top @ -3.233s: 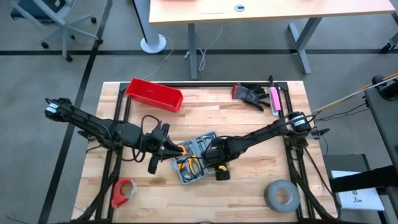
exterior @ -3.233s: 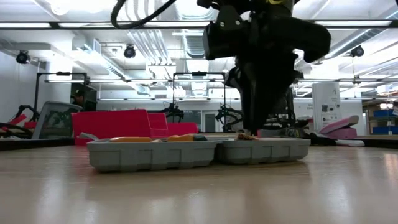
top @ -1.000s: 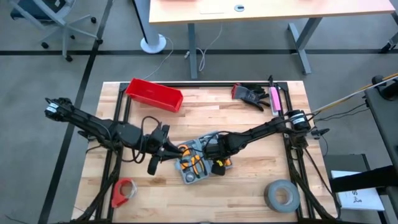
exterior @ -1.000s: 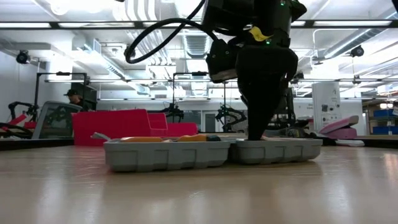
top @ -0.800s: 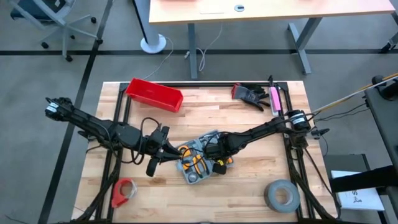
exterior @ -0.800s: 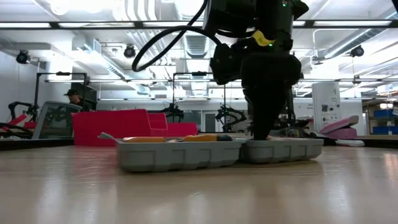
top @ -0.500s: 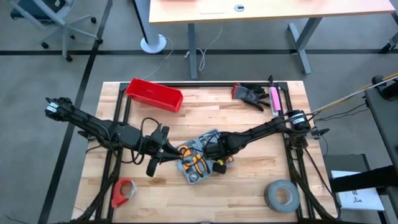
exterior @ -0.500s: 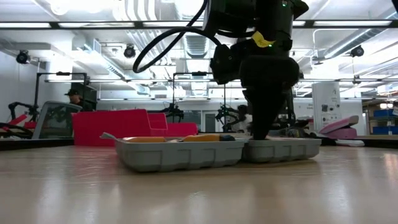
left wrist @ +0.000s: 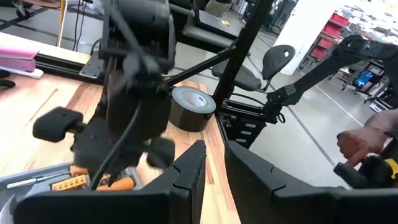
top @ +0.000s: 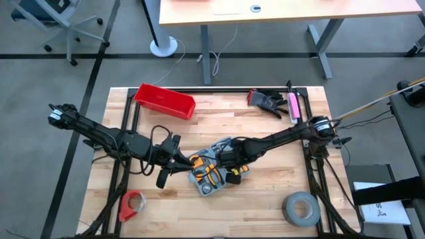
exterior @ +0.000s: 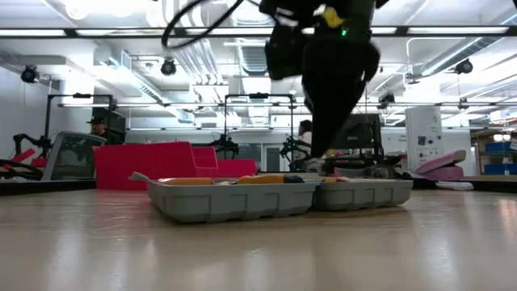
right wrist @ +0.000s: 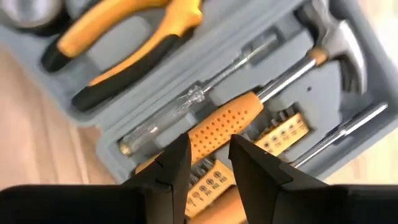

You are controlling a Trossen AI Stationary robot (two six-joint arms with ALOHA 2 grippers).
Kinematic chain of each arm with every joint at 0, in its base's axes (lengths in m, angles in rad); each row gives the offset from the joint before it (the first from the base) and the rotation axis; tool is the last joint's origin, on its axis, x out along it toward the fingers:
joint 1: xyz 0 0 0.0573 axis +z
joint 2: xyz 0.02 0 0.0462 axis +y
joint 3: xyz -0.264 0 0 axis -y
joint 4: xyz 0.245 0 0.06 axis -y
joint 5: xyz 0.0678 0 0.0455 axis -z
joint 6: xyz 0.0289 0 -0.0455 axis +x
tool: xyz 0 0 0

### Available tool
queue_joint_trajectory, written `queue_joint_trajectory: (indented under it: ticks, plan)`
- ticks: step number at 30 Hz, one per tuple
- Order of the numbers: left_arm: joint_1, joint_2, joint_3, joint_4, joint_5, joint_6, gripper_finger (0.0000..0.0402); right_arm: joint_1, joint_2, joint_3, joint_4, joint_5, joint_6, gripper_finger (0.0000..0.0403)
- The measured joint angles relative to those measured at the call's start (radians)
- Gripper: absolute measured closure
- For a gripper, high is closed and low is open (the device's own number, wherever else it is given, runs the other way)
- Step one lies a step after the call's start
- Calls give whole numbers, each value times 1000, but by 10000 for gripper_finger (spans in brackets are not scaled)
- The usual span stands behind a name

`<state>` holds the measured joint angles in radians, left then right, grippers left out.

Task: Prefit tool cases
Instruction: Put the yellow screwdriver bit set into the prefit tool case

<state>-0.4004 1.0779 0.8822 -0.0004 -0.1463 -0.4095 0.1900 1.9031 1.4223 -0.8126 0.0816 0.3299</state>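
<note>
The open tool case (top: 211, 171) is lying mid-table. The right gripper (right wrist: 208, 163) is hovering over its hammer (right wrist: 267, 93), fingers slightly parted, grasping nothing. The left gripper (left wrist: 211, 165) is waiting beside, nearly closed, empty. Seating tools appears underway; next, pressing the hammer home.

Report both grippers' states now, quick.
Left gripper: nearly shut, holding nothing, beside the tool case.
Right gripper: slightly open, empty, over the orange-handled hammer in the case.
</note>
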Motion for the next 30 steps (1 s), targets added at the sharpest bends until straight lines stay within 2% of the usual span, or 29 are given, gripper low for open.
queue_joint_trajectory:
  ticks: [6,10,12,20,30]
  plan:
    - [-2,0,0,-14,0,0,335,24,-31,-2,-60,-16,-257,295]
    - [-3,0,0,-19,0,0,335,29,-23,-16,-71,-106,-375,285]
    - [-4,0,0,-19,-1,0,335,38,-15,-31,-72,-107,-411,279]
    - [-4,0,0,-18,-2,7,335,56,-4,-55,-63,-4,-500,258]
    - [-4,0,0,-17,-2,7,335,57,-4,-57,-67,-1,-541,238]
